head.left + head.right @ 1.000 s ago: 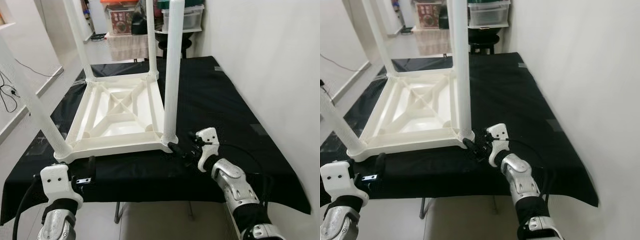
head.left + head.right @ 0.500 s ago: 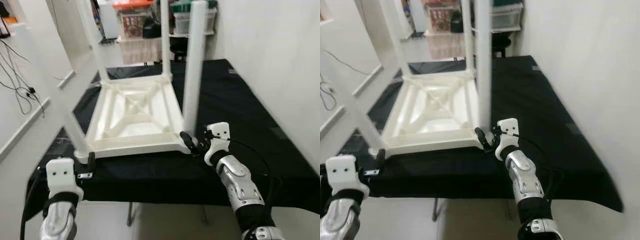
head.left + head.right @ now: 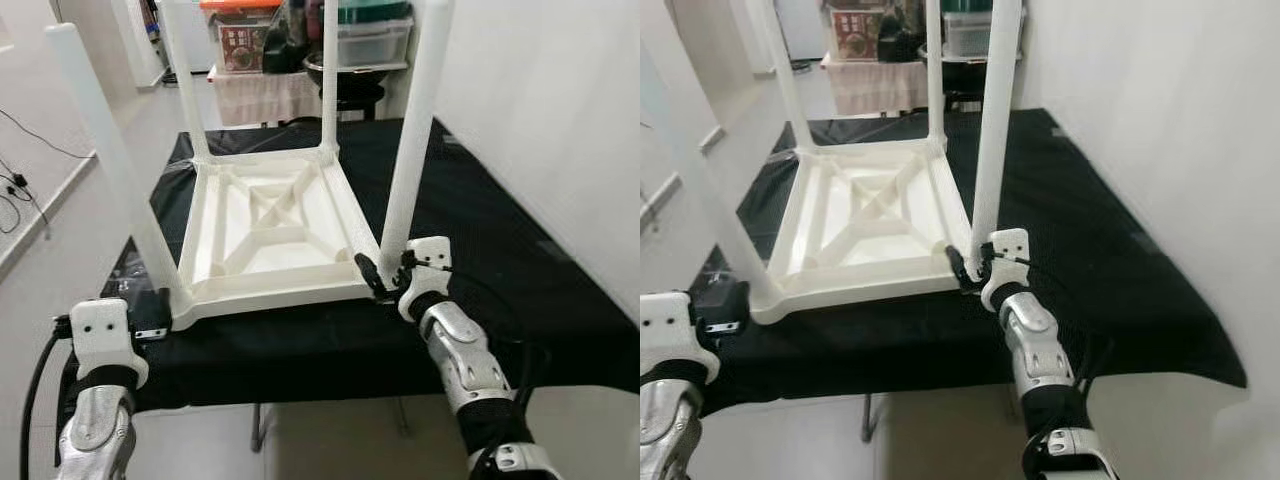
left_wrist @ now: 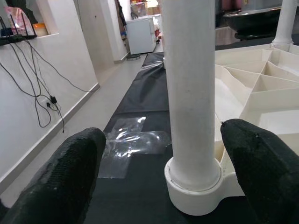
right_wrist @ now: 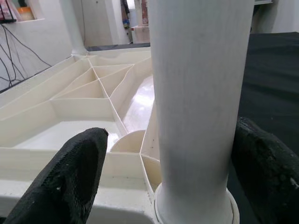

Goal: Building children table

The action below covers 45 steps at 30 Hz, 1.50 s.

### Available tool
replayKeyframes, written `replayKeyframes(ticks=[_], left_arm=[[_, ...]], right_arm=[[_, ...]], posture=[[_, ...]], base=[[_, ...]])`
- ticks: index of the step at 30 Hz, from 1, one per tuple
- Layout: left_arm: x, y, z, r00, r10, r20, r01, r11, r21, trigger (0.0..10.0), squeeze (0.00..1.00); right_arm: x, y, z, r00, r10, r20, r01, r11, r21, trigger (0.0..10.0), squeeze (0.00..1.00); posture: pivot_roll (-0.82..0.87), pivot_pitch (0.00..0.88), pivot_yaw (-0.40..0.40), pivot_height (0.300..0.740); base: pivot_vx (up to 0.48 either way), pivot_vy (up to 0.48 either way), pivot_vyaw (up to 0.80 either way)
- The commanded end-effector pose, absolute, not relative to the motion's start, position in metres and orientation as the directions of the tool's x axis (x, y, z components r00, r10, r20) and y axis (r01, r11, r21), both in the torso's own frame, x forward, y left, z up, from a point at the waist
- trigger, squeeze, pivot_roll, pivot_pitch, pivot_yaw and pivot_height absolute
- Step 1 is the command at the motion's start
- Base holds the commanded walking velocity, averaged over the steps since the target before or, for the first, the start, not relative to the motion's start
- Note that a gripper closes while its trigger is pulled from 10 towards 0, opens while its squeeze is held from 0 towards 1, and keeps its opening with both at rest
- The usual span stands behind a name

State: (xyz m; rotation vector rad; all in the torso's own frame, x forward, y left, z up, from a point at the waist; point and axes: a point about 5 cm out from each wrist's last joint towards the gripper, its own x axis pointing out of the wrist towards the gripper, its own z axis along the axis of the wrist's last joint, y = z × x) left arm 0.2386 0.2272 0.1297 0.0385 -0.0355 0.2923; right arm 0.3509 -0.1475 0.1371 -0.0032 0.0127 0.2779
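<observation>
A white plastic children's table (image 3: 270, 225) lies upside down on a black-covered worktable (image 3: 500, 240), all its legs pointing up. My right gripper (image 3: 377, 281) is open at the base of the near right leg (image 3: 410, 140). In the right wrist view its fingers (image 5: 70, 172) stand on either side of that leg (image 5: 198, 93). My left gripper (image 3: 150, 312) is open at the base of the near left leg (image 3: 110, 160). The left wrist view shows this leg (image 4: 191, 93) in its round socket between the spread fingers (image 4: 70, 177), with gaps on both sides.
A white wall (image 3: 560, 120) runs close along the worktable's right side. Storage boxes (image 3: 370, 40) and a shelf stand beyond the far end. Cables (image 3: 15, 185) hang down the wall at left. The worktable's front edge (image 3: 300, 385) is just below my grippers.
The head camera has shifted, so the whole scene sits differently. My left gripper has come closer to the near left leg's base. The right gripper stays at the near right leg.
</observation>
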Motion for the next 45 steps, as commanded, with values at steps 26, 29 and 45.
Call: replayKeyframes(ticks=[26, 29, 45], left_arm=[[0.259, 0.27, 0.127, 0.967, 0.255, -0.025, -0.256, 0.967, -0.021, 10.0, 0.0], [0.259, 0.27, 0.127, 0.967, 0.255, -0.025, -0.256, 0.967, -0.021, 10.0, 0.0], [0.278, 0.235, 0.131, 0.999, -0.028, -0.024, 0.026, 0.997, -0.073, 10.0, 1.0]], right_arm=[[0.359, -0.13, 0.18, 0.91, 0.407, 0.083, -0.408, 0.913, -0.007, 10.0, 0.0], [0.359, -0.13, 0.18, 0.91, 0.407, 0.083, -0.408, 0.913, -0.007, 10.0, 0.0], [0.345, -0.116, 0.206, 0.865, 0.478, 0.152, -0.485, 0.874, 0.012, 10.0, 0.0]], posture=[[-0.03, 0.093, 0.019, 0.74], [-0.03, 0.093, 0.019, 0.74], [-0.06, 0.191, 0.037, 0.74]], base=[[0.0, 0.0, 0.0], [0.0, 0.0, 0.0], [0.0, 0.0, 0.0]])
